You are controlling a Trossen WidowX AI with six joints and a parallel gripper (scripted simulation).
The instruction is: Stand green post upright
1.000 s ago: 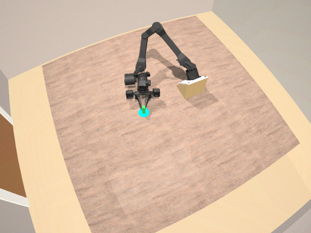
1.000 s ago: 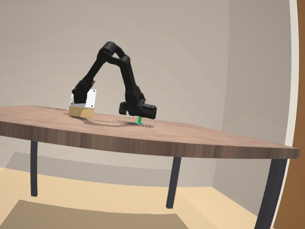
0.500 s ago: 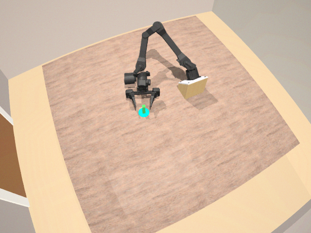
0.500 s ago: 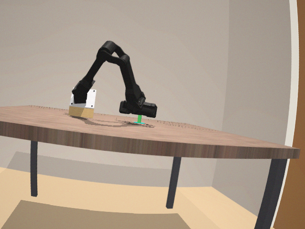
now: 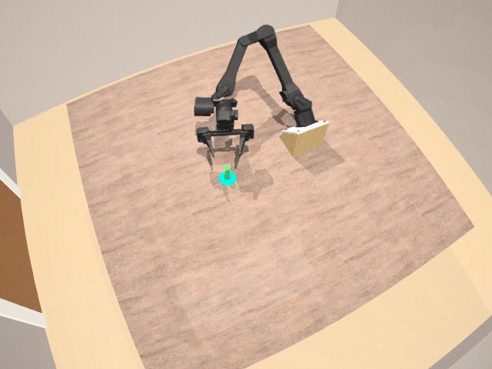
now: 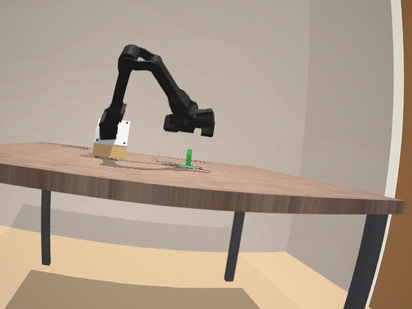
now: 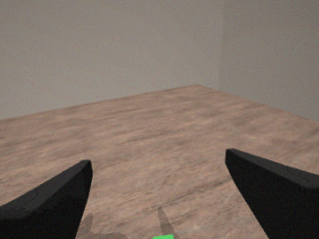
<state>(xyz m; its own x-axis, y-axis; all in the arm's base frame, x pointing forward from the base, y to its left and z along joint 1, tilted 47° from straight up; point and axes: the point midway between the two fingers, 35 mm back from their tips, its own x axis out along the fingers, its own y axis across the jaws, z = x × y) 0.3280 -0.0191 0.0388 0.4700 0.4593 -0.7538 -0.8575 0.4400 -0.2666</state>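
The green post (image 5: 227, 173) (image 6: 188, 157) stands upright on the cyan circle (image 5: 227, 182) (image 6: 193, 165). Its base is within the circle in the top view. Only its top end (image 7: 163, 237) shows at the bottom edge of the wrist view. My gripper (image 5: 227, 154) (image 7: 160, 161) is wide open and empty. It is above the table, higher than the post and back toward the arm's side, touching nothing. In the exterior view its fingertips cannot be made out. The cyan circle is out of the wrist view.
The wooden table (image 5: 277, 246) (image 6: 149, 179) bears the arm's base, a tan block (image 5: 310, 141) (image 6: 109, 151) with a white plate (image 5: 294, 130) (image 6: 123, 132) on it, to the right of the post in the top view. The arm arches high between base and gripper.
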